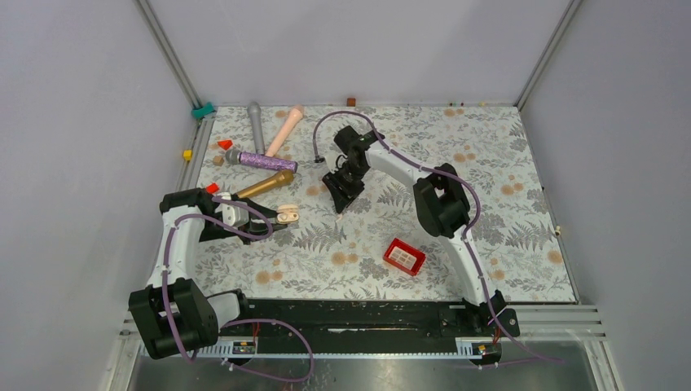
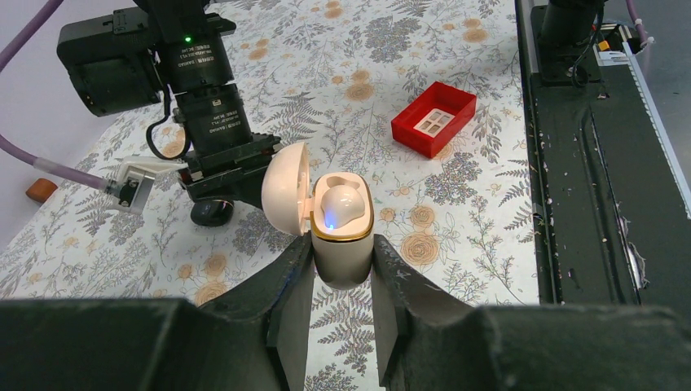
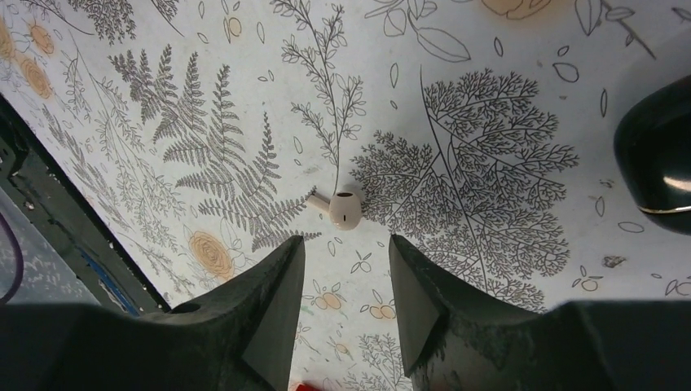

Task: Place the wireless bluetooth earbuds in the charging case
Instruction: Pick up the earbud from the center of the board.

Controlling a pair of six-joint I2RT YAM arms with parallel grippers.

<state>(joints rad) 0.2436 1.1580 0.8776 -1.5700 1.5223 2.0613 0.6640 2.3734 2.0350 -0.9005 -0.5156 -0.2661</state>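
- A cream loose earbud (image 3: 344, 209) lies on its side on the cloth, its stem pointing left in the right wrist view. It is just beyond the tips of the right gripper (image 3: 346, 244) and in line with the gap; those fingers stand parted and hold nothing.
- The charging case (image 2: 342, 240) is clamped upright in the left gripper (image 2: 342, 257) with its lid (image 2: 285, 187) swung open. A seated earbud (image 2: 341, 204) fills one socket, and a blue light shows.
- The step in hand looks like the pick. Lower the right fingers to straddle the bud's body rather than its thin stem, and close gently, since so small and smooth a piece may squirt out.
- A black rounded object (image 3: 658, 155) sits off to the right; keep clear of it.
- A fern-and-flower cloth (image 1: 489, 163) covers the table. A red box (image 1: 404, 256) and several microphones (image 1: 262, 161) lie on it, with plain grey walls (image 1: 350, 41) around.
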